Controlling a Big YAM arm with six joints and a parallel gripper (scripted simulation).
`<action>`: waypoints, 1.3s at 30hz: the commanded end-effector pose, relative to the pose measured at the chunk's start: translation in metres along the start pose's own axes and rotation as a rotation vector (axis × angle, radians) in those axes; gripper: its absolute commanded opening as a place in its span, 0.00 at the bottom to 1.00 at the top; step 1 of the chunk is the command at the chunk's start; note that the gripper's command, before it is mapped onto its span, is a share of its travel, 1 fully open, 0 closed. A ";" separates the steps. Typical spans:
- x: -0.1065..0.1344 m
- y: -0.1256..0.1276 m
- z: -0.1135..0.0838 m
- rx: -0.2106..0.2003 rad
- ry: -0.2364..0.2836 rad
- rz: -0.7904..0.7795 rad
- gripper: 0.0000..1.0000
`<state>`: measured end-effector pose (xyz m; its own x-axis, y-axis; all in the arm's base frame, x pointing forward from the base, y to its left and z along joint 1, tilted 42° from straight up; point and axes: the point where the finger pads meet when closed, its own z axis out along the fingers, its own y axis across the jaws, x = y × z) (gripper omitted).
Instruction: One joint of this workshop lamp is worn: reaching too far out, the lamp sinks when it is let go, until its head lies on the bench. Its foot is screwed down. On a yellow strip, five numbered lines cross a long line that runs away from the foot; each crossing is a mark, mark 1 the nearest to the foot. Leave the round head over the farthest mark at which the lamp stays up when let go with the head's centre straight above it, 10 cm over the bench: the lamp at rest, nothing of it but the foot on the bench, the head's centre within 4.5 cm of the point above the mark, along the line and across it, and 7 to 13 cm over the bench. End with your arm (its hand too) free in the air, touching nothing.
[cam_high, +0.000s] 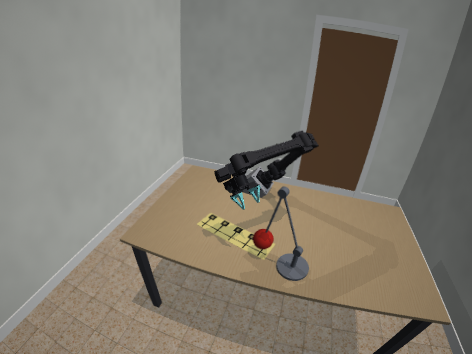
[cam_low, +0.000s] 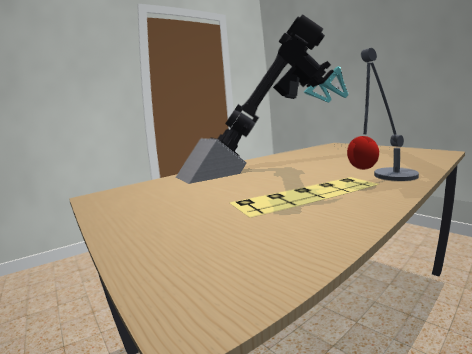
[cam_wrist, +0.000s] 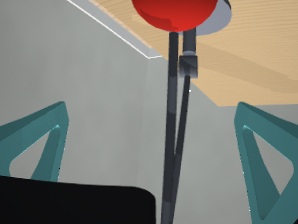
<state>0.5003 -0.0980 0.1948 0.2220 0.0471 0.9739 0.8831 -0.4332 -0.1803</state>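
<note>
Hanging below the end effector (cam_high: 249, 201) (cam_low: 334, 95) (cam_wrist: 151, 112): nothing.

- My single black arm (cam_high: 274, 149) (cam_low: 266, 85) is raised, clear of any contact I can see from here.
- From its wedge-shaped grey base (cam_low: 192, 176), the lower link climbs at a slant to the high, sharply bent elbow end.
- Past that bend, I have the forearm and wrist angled downward.
- My gripper (cam_high: 249, 198) (cam_low: 338, 99) (cam_wrist: 151, 111) stands wide open, with nothing between its fingers.
- Both fingers are teal, open triangular frames; through the wrist camera I see one at each side, well apart.
- A black part of my hand (cam_wrist: 75, 202) fills the lower left of that wrist view.
</note>
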 end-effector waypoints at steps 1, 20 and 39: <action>0.026 0.009 -0.018 0.017 0.022 -0.048 1.00; 0.016 0.006 -0.012 0.117 0.073 -0.059 1.00; 0.022 0.008 -0.016 0.058 0.043 -0.047 1.00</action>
<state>0.5009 -0.0982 0.1955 0.2039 0.0499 0.9777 0.8857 -0.4348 -0.1626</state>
